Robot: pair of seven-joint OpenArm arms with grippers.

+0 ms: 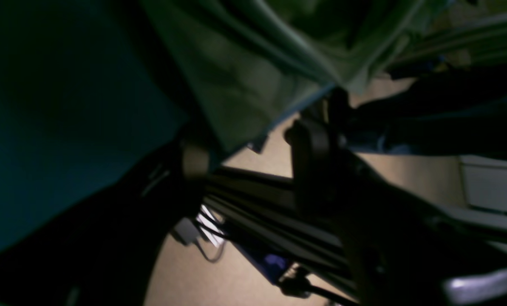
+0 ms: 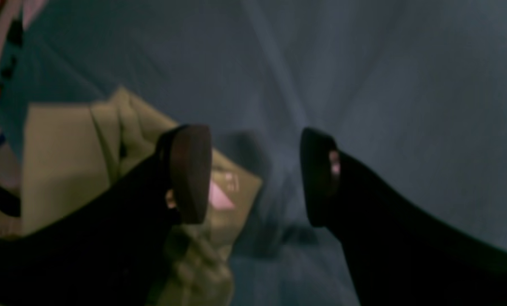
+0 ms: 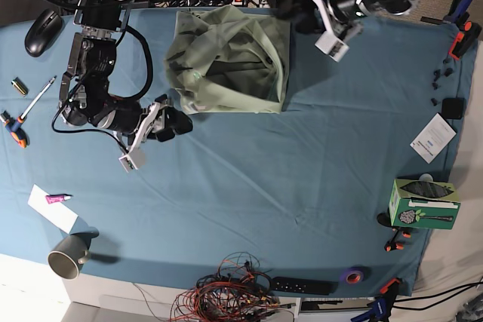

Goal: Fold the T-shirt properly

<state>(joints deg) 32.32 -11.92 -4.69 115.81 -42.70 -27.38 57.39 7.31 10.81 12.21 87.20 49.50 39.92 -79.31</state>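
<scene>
A: One big teal table (image 3: 302, 186), and near its far edge sits the T-shirt (image 3: 234, 58), already bundled into a rough square, collar and sleeve fabric bunched toward the side nearest the right arm.

B: Soft stuff, by the look of it. Those creases and that rumpled lump say light knit cloth: it will drape and sag the instant it's lifted, and a single-layer pinch could drag only the top ply.

A: Agreed, nothing stiff or fragile here. I'd judge the cleanest hold is at a crisp folded edge or corner, the straight side toward the left arm, catching all layers together.

B: And the messy side?

A: Needs smoothing more than lifting, I'd say. Now the arms. The right gripper (image 3: 167, 124) hangs just off the shirt's near corner, over bare cloth of the table; its wrist view shows the jaws spread wide with the shirt's corner showing between them, not gripped.

B: The left gripper (image 3: 332, 32)?

A: Up by the far edge, just beside the shirt's straight side. Its wrist view is dark and blurred, but I make out two fingers apart, the shirt fabric (image 1: 245, 85) hanging close above them, not pinched. So jaws open, empty.

B: Smallest detail: a dark label spot (image 3: 266, 60) on the shirt's top layer.
</scene>
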